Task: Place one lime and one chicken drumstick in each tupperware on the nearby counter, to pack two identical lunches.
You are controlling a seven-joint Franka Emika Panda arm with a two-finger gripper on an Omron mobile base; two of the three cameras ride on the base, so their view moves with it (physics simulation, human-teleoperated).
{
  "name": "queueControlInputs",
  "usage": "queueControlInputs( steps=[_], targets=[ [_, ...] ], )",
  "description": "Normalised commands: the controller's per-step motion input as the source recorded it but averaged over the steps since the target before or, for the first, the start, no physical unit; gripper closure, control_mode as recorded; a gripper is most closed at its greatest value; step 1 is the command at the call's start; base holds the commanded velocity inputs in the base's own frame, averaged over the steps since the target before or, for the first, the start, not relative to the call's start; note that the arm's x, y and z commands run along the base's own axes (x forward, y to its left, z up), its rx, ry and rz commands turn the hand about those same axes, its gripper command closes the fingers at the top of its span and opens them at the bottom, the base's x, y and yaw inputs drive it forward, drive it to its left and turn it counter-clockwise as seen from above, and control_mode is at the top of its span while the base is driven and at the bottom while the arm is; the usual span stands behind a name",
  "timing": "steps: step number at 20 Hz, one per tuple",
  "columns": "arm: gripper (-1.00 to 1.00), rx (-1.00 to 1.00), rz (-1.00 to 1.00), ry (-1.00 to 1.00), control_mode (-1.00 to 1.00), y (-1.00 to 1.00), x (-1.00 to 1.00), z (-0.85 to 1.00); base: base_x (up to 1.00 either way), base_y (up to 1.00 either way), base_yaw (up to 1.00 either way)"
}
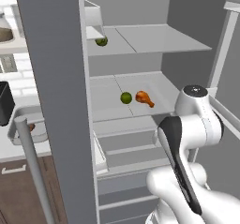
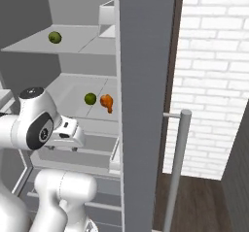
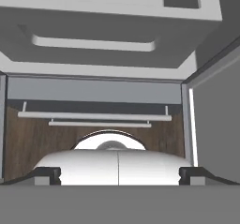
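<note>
The fridge stands open. One lime (image 1: 126,97) (image 2: 90,98) lies on the middle shelf, with the orange chicken drumstick (image 1: 144,98) (image 2: 107,101) just to its right. Another lime (image 1: 101,41) (image 2: 55,37) sits on the upper shelf. My gripper (image 2: 72,147) (image 3: 119,175) hangs in front of the fridge, below the middle shelf's front edge. It points down, open and empty, with its fingertips (image 3: 49,174) far apart. A tupperware (image 1: 41,137) rests on the counter (image 1: 18,150) at the left, partly hidden by the door handle. A small reddish bit shows inside it.
The open grey fridge door (image 1: 51,101) (image 2: 146,105) with its long bar handle (image 1: 30,171) (image 2: 177,168) stands between the shelves and the counter. A black appliance (image 1: 4,103) sits on the counter. Drawers (image 1: 126,153) lie below the middle shelf. A brick wall (image 2: 214,80) is on the right.
</note>
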Motion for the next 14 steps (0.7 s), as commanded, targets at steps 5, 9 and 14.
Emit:
queueControlInputs(
  steps=[5,9,14],
  targets=[
    [-1.00,0.00,0.05,-0.17,-1.00,0.13,0.00,0.28,0.00,0.00,0.00],
    [-1.00,0.00,0.40,-0.56,-1.00,0.01,0.02,1.00,0.00,0.00,0.00],
    [-1.00,0.00,0.37,-0.48,-1.00,-0.03,0.15,1.00,0.00,0.00,0.00]
  ],
)
